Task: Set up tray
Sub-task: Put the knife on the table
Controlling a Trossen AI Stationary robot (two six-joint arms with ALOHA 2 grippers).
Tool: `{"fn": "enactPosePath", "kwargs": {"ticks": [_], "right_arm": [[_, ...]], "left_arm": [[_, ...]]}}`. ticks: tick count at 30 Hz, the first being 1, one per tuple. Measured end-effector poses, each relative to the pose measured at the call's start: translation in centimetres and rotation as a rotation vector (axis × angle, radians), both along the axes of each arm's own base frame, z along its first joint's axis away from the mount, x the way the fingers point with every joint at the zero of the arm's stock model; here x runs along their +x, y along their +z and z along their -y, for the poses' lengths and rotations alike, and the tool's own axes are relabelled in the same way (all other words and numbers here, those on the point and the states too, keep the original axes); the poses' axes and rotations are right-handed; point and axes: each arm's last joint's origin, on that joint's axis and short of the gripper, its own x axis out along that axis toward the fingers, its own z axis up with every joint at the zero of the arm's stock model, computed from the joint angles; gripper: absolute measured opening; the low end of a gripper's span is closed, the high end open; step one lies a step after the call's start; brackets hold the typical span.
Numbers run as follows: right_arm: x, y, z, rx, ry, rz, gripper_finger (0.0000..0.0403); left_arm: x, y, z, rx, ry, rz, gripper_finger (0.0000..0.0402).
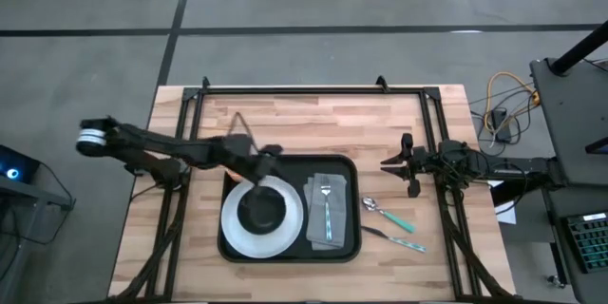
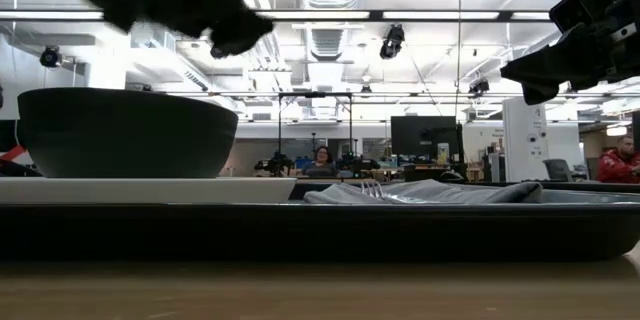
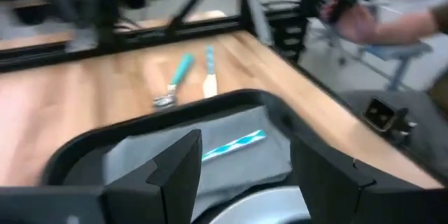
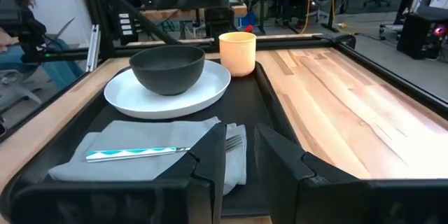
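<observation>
High view, left gripper: nearest the lens, fingers spread and empty, hanging over the far rim of the bowl, centre-left of frame
High view, tray: flat black rectangle with rounded corners and low rim, lower centre on the pale wood table
High view, plate: smooth white disc in the tray's left half, dark round bowl centred on it, probably so the pair reads as one place setting
High view, napkin: grey folded cloth in the tray's right half, fork laid along it
High view, loose cutlery: spoon and knife, teal handles, on bare wood right of the tray, likely not yet placed
High view, right gripper: right of centre, beyond the tray, jaws partly parted, gripping nothing
Low view, tray: dark rim band across the lower frame
Right wrist view, cup: matte peach cylinder, upper centre, just beside the plate
</observation>
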Motion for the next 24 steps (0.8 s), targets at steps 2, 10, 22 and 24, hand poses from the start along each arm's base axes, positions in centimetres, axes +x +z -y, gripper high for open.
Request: {"fn": "enactPosePath", "kwargs": {"ticks": [2, 10, 22, 24], "right_arm": [[0.0, 0.0, 0.0, -0.002, 0.0, 0.0, 0.0068], [0.0, 0.0, 0.0, -0.044, 0.005, 0.001, 0.0068], [0.0, 0.0, 0.0, -0.058, 0.006, 0.001, 0.0068], [0.0, 0.0, 0.0, -0.081, 0.009, 0.001, 0.0068]], "left_arm": [[-1.8, -1.1, -0.3, -0.003, 0.053, 0.021, 0.0198], [-6.1, -2.3, -0.6, -0.057, 0.22, 0.14, 0.0198], [-9.9, -3.8, 0.1, -0.064, 0.393, 0.311, 0.0198], [-10.4, -3.7, 0.0, -0.072, 0.395, 0.342, 0.0198]]}}
